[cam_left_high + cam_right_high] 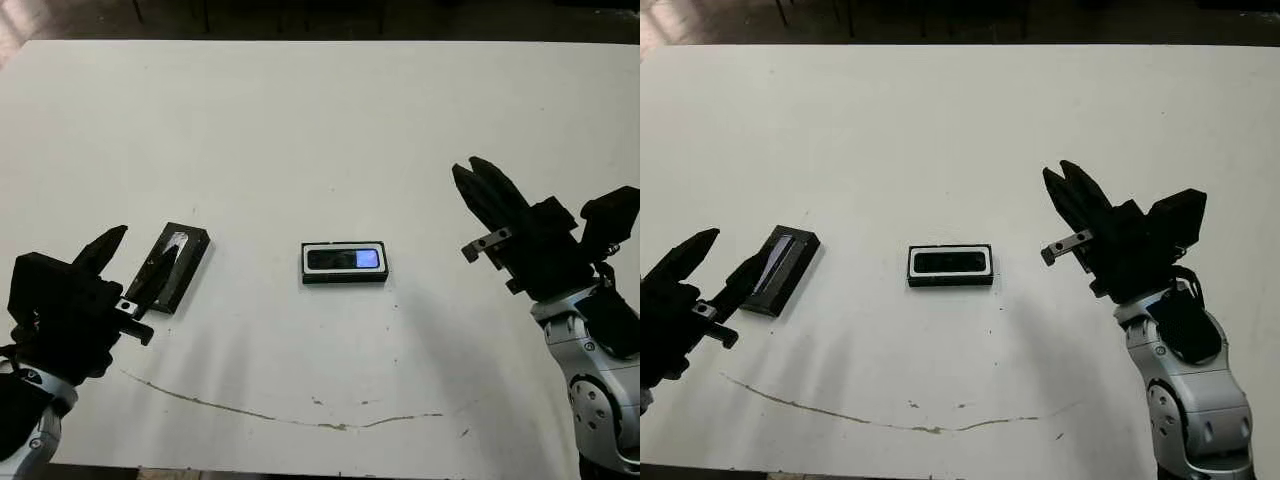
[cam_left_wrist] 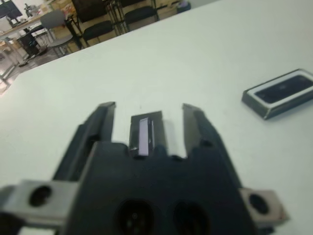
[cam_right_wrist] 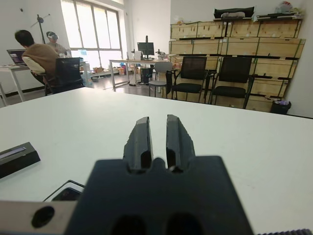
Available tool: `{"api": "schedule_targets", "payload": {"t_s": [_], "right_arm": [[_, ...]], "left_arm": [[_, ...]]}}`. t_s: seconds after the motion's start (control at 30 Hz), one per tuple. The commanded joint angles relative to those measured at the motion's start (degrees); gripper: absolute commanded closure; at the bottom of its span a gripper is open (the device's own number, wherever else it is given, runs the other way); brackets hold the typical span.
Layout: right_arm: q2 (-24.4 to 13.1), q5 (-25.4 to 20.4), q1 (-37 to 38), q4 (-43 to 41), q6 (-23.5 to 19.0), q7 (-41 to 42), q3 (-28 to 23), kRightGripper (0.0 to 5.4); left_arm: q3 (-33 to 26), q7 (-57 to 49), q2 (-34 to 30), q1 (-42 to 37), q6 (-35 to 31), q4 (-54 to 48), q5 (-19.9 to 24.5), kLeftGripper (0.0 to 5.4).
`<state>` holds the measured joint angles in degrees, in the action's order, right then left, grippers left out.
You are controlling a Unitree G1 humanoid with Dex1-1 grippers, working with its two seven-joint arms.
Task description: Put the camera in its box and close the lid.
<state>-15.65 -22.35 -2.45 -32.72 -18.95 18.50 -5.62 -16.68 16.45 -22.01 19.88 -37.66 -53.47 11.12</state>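
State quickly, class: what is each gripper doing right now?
Left gripper: open, fingers either side of the flat black rectangular lid, not gripping.
Right gripper: nearly shut, empty.

My left wrist view: gripper body covers the near end of the lid [image 2: 145, 134], only the far part with the shiny strip shows between the fingers [image 2: 103, 128]; whole shot is soft. The box [image 2: 281, 93] is clipped by the frame edge there. Right wrist view: box [image 3: 66, 192] mostly behind the gripper body, just a corner visible; lid [image 3: 17, 157] cut by the frame edge. Head views: left gripper [image 1: 710, 272] partly out of frame. Its fingers don't touch the lid.
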Motion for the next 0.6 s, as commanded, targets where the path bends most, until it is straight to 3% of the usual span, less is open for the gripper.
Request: {"api": "schedule_targets", "payload": {"t_s": [0.03, 0.27, 0.6], "right_arm": [[-0.34, 0.3, 1.09, 1.27, 0.64, 0.79, 0.5, 5.4], [-0.82, 0.56, 1.75, 1.08, 1.07, 1.11, 0.31, 5.4], [-0.98, 0.81, 3.13, 0.96, 1.7, 1.07, -0.02, 5.4]], "left_arm": [[-0.06, 1.19, -2.0, 0.04, -0.28, 2.26, -0.27, 1.76], [0.71, 5.3, -6.44, -1.8, 0.11, 5.61, 0.42, 0.11], [-2.16, 8.64, -7.18, -6.81, -8.53, 10.73, 11.19, 0.03]]}}
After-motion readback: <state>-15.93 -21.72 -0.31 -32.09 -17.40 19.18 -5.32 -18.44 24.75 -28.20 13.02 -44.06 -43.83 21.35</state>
